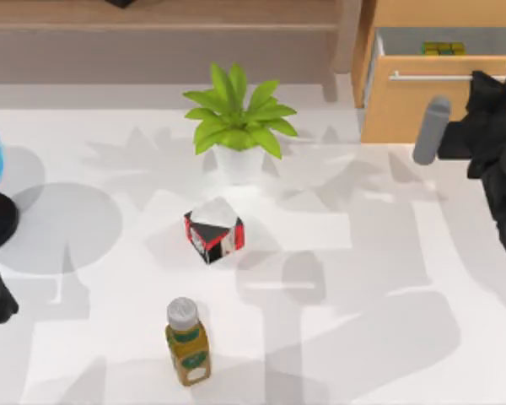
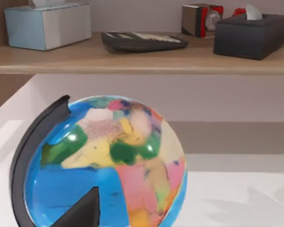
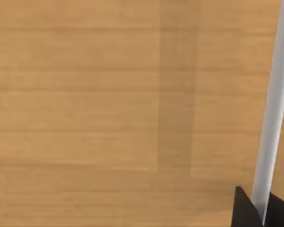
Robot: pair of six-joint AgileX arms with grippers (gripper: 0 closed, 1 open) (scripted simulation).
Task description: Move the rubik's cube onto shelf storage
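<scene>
Inside the pulled-out drawer (image 1: 405, 105) the rubik's cube (image 1: 444, 49) is exposed; right gripper (image 3: 255, 208) seen pinching the silver handle (image 3: 272, 109), presumably to grant access.

I worked over a white table (image 1: 379, 278) crossed by soft grey shadows, lit from above. At its far right stood an orange-tan drawer cabinet (image 1: 422, 110), its drawer pulled open, a silver handle (image 1: 430, 76) running across the front. Seen from my right wrist, the handle (image 3: 272, 109) lay close against the wood-grain front (image 3: 85, 113). Behind the table ran a wooden shelf holding several things. A potted plant (image 1: 239, 118) threw leaf-shaped shadows over the tabletop near the back.
</scene>
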